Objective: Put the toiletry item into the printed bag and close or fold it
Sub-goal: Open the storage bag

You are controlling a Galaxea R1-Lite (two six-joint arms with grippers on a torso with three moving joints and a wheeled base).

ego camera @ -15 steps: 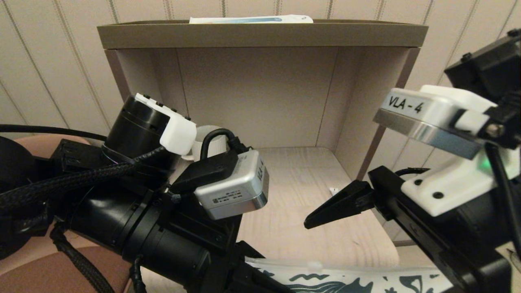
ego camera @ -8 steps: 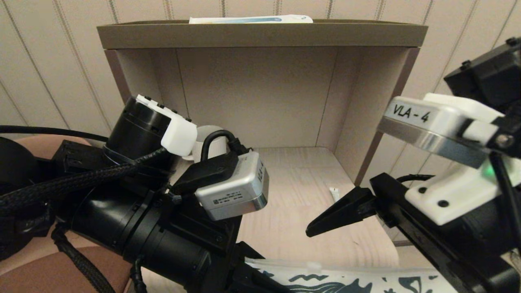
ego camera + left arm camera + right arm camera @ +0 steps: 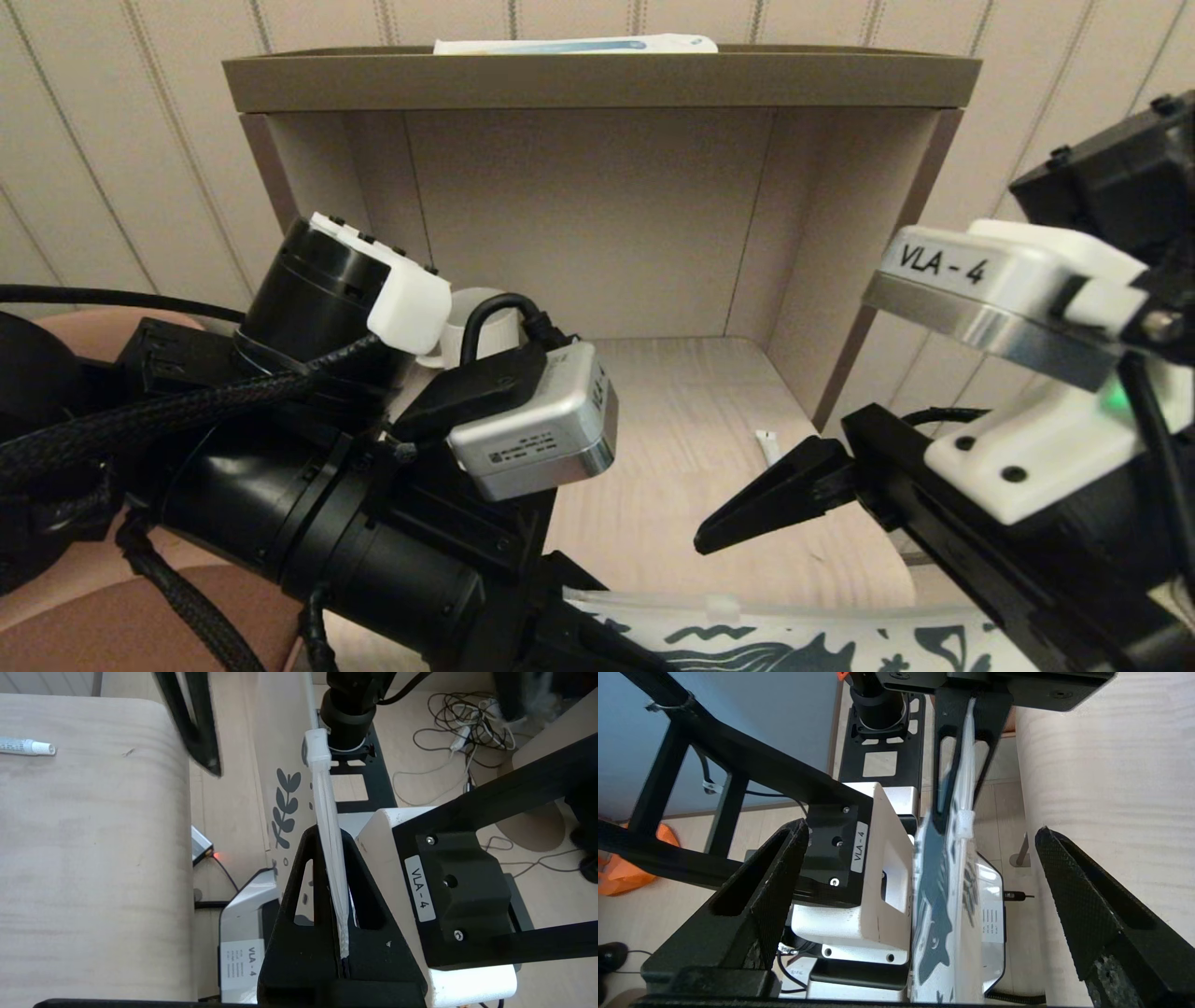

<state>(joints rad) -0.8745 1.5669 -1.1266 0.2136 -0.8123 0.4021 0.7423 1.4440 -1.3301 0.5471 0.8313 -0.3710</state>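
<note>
The printed bag (image 3: 803, 644), white with dark teal motifs, hangs on edge in front of the cabinet's lower shelf. My left gripper (image 3: 328, 833) is shut on one end of its zip strip (image 3: 322, 788), and the white slider (image 3: 317, 752) sits further along. My right gripper (image 3: 920, 826) is open and straddles the bag (image 3: 945, 896), one finger on each side, neither touching it. One of its fingers (image 3: 775, 490) points left above the bag. A small white tube (image 3: 767, 445) lies on the shelf board, also seen in the left wrist view as a tube (image 3: 25, 746).
The open brown cabinet (image 3: 597, 79) stands ahead, its pale wood shelf (image 3: 672, 420) reaching to the bag. A white mug (image 3: 476, 322) stands at the shelf's back left behind my left arm. A long white-and-blue tube (image 3: 574, 44) lies on the cabinet top.
My right gripper has shifted slightly, uncovering a little more of the small tube. The bag's top edge has shifted a little. The left arm has barely moved.
</note>
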